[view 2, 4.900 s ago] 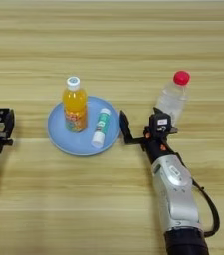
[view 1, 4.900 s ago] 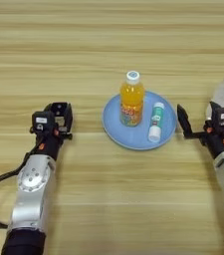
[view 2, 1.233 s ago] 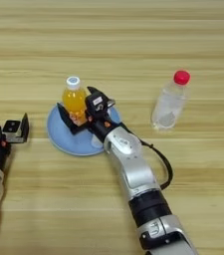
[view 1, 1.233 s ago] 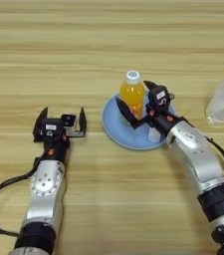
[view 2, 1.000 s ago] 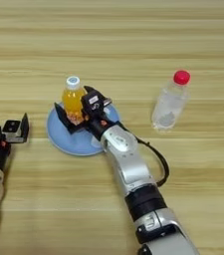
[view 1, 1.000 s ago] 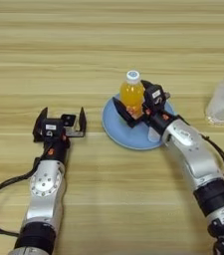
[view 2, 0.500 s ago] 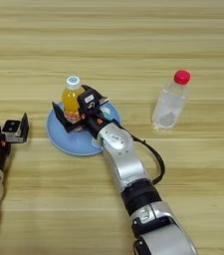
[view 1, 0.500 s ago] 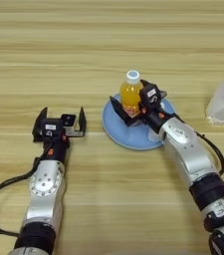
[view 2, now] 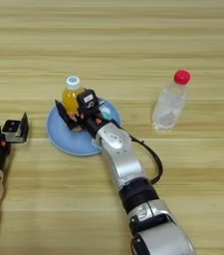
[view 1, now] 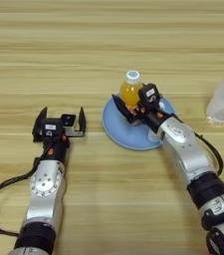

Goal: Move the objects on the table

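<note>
Left eye view: right tool (view 1: 131, 110) spread around the orange-juice bottle (view 1: 131, 88) on the light-blue plate (view 1: 114, 134); left tool (view 1: 59, 121) open, idle.

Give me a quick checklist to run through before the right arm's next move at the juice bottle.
1. Orange-juice bottle upright on the light-blue plate: ok.
2. Right gripper at the bottle, fingers spread: ok.
3. Fingers closed on the bottle: not ok.
4. White-and-green tube lying clear of the gripper: cannot tell, the arm hides it.
5. Left gripper parked open, left of the plate: ok.
6. Clear bottle with red cap standing apart at right: ok.
</note>
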Available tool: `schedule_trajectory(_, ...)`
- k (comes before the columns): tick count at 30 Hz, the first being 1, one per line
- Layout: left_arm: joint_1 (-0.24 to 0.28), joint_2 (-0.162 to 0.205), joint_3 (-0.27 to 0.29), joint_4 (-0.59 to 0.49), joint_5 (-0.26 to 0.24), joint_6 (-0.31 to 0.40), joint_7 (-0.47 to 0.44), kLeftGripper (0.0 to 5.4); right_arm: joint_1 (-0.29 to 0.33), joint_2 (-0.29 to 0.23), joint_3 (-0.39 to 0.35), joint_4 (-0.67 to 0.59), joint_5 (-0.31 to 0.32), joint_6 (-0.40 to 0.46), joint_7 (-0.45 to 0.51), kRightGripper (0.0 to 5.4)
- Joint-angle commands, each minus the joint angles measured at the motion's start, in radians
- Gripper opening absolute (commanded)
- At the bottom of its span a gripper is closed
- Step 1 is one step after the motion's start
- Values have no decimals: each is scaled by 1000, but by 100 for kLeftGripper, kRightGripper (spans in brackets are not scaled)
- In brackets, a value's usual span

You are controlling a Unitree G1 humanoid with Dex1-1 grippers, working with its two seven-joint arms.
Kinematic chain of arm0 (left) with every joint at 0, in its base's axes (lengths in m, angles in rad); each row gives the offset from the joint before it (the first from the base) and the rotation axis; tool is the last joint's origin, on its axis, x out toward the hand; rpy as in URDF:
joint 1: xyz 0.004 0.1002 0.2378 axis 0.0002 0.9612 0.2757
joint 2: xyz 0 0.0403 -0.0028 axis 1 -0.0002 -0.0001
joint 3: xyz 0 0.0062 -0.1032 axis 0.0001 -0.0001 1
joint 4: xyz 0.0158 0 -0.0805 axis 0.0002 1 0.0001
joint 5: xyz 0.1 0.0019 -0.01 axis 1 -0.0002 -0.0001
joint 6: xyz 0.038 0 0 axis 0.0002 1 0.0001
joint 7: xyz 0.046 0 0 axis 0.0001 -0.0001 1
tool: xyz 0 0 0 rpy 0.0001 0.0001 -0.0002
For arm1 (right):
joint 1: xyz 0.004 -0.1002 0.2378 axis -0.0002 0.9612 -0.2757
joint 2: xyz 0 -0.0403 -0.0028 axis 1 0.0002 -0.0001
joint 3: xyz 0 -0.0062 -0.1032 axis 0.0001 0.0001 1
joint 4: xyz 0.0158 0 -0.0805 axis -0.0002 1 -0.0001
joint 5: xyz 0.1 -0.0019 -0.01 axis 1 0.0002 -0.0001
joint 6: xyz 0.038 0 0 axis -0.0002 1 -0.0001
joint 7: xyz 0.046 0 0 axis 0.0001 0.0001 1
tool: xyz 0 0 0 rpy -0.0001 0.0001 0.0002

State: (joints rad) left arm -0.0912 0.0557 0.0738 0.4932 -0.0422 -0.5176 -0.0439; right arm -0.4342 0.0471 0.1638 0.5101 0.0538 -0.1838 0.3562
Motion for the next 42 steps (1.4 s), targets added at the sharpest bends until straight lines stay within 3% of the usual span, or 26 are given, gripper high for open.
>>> schedule_trajectory(1,7,1,-1,-4,15,5,8,540,-21,13,-4,12,0,9,1,359)
schedule_trajectory(11,8,2,-1,-5,17,5,11,540,30,1,-1,-116,0,38,-6,356)
schedule_trajectory(19,8,0,-1,-4,18,3,12,540,134,-26,-14,-380,8,136,-32,355)
schedule_trajectory(24,8,2,4,-6,10,3,9,540,237,-66,-35,-584,7,226,-60,355)
schedule_trajectory(34,15,-10,-5,-27,7,9,8,540,459,-185,-178,-942,37,391,-105,355)
schedule_trajectory(42,19,-16,-7,-38,8,15,10,540,564,-258,-308,-1045,92,461,-103,355)
